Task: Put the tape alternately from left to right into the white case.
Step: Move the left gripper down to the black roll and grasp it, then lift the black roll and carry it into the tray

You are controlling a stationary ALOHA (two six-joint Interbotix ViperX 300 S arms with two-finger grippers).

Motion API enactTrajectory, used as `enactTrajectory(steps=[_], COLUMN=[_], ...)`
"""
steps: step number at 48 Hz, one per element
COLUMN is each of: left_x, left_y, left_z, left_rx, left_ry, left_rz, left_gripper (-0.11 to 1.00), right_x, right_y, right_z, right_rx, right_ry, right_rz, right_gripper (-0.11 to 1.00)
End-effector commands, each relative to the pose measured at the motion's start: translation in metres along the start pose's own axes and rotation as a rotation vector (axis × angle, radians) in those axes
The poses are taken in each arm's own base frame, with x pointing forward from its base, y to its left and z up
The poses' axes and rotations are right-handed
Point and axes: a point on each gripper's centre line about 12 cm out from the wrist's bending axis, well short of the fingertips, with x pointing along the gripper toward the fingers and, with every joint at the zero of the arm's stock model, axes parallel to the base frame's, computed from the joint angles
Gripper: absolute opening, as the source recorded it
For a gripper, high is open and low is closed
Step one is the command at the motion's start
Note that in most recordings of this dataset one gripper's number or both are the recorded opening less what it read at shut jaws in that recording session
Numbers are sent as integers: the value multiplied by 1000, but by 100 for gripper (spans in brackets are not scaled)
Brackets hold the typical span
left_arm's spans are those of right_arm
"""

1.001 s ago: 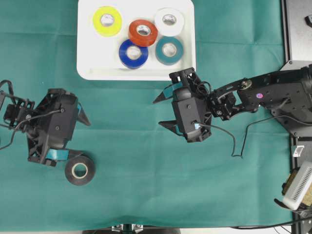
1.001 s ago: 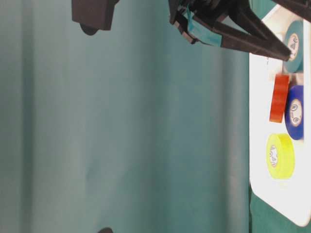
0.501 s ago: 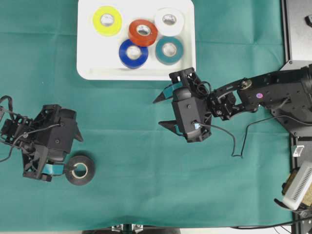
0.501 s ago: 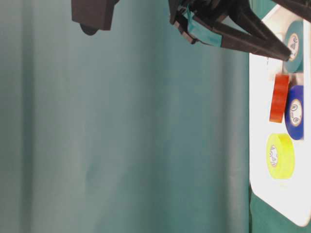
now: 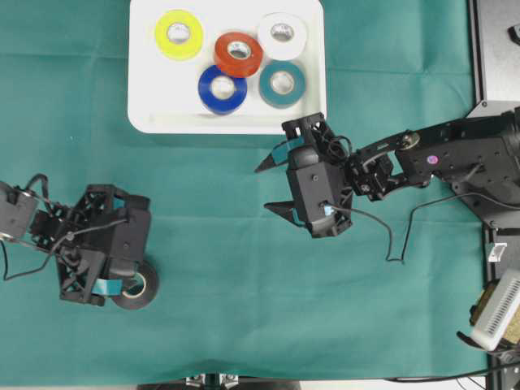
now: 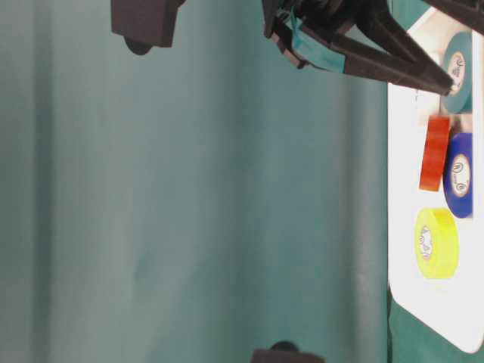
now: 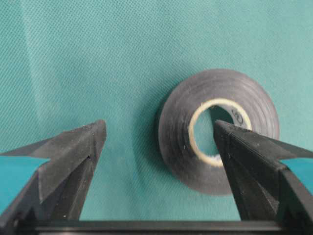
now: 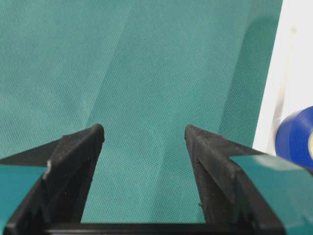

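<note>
Item one: the case [image 5: 146, 118], at the far edge of the green cloth [image 5: 244, 325]. We count five rolls inside: yellow [image 5: 179, 34], red [image 5: 238, 54], white [image 5: 282, 36], blue [image 5: 222, 88] and teal [image 5: 282, 84]. The red one leans on its neighbours; in the table-level view it stands nearly on edge [image 6: 435, 153]. We judge the filling well advanced, with room left along the case's near and left side.

Item two: the black roll [image 5: 136, 288], flat on the cloth at the near left, well apart from the case. It is the only roll we see outside the case.

Item three: the left gripper [image 5: 110, 272], low over the black roll, jaws apart and holding nothing. In the wrist view one finger [image 7: 73, 152] stands on bare cloth beside the roll, and the other finger [image 7: 249, 147] sits over the roll's cardboard core [image 7: 215, 132]. We read this as a rim grasp being set up: one finger outside the wall, one inside the hole. Whether either finger touches the roll we cannot tell.

Item four: the right gripper [image 5: 272, 187], jaws apart and empty, hanging over bare cloth just short of the case's near rim. In its wrist view only cloth lies between the fingers, with the blue roll [image 8: 296, 134] at the edge. We judge it parked clear while the left side takes its turn.
</note>
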Motion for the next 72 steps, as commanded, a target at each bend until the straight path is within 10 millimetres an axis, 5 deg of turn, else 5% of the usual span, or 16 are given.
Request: enactTrajectory(steps=[1,22,33,38,53,72], left_x=[0,13,5,4,-4,-43], left_y=[-4,-1,-3,-4,-6,-14], left_z=[11,1,6,7,17,56], left_rx=[1,2,4,4,8,13], left_ry=[-27,20,7,2,-32,-140], left_rz=[-10,3,-2,-3,-12,-36], left_gripper=[69,62,12,-3,-4,-4], right_x=[-4,-4,-4,-4,-4,-4], right_y=[0,0,0,0,0,0], right_z=[10,11,11,11,11,11], right_rx=[2,3,3,3,3,3], right_ry=[-33,-34,-34,-34,-34,-36], right_rz=[2,2,2,2,2,2], right_gripper=[71,71,71,71,71,71])
